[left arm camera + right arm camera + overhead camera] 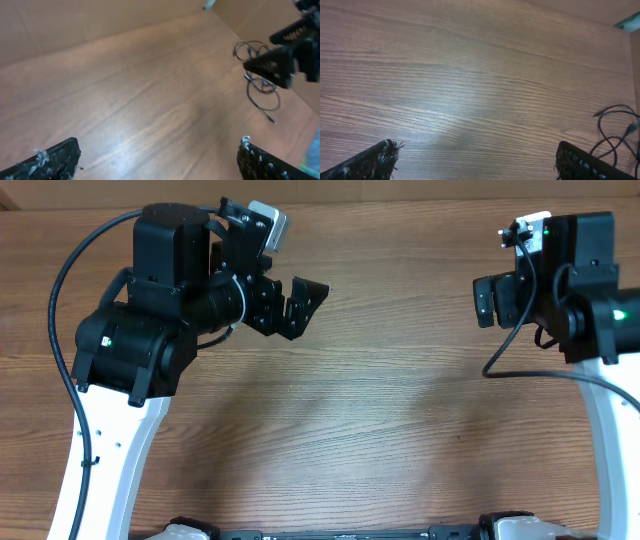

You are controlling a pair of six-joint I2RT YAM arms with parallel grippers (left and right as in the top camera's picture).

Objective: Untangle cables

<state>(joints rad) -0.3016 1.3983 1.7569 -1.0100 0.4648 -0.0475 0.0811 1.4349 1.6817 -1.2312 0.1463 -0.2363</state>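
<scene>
The cables (261, 84) are thin black cords in loose overlapping loops on the wooden table (150, 90), with one strand trailing toward the table's edge. In the left wrist view they lie far right, directly under my right gripper (282, 50). The right wrist view catches their loops (615, 131) at its right edge, beside the right finger (585, 162). In the overhead view the right arm hides them. My left gripper (285, 305) hovers at the upper left, open and empty (160, 160). My right gripper (497, 295) is open too, with only bare wood between its fingers (480, 162).
Brown cardboard walls (75, 25) border the table at the back and on the right. A thick black robot cable (520, 358) curves away from the right arm. The white arm links (110, 460) stand at the table's front corners.
</scene>
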